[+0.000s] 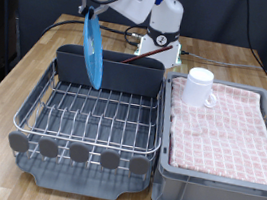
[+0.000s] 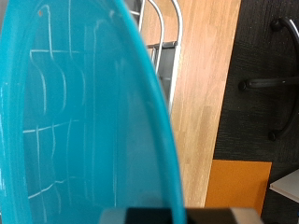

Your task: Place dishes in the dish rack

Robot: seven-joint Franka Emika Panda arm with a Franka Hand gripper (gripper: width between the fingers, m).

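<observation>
1. Right now the gripper [image 1: 90, 11] hangs above the dish rack [image 1: 96, 115], near the exterior view's top left, clamped on the upper edge of the light-blue plate [image 1: 93, 52]; the plate hangs edge-on and roughly upright directly beneath the fingers.
2. Below the gripper, the plate's lower rim sits about level with the rack's tall dark back compartment [image 1: 117, 72], just above the wire grid (whether it touches a wire I cannot tell).
3. Through the wrist view the plate [image 2: 75, 121] fills most of the picture, its surface close against the camera, with a few rack wires [image 2: 159, 37] and the wooden table [image 2: 210, 84] showing beyond its edge.
4. Off to the gripper's side, toward the exterior view's right, the white mug [image 1: 198, 86] stands on the pink checked cloth [image 1: 225, 129] in the grey bin [image 1: 216, 188], well apart from the plate. A brown handle, likely the spoon's, is visible at the rack's back compartment.
5. Risks, as I judge them:
   - The pinch is on the rim alone, so the plate could swing or slip.
   - A tilted plate may miss a slot and fall flat on the grid.
   - Its lower edge could knock the back compartment wall.
</observation>
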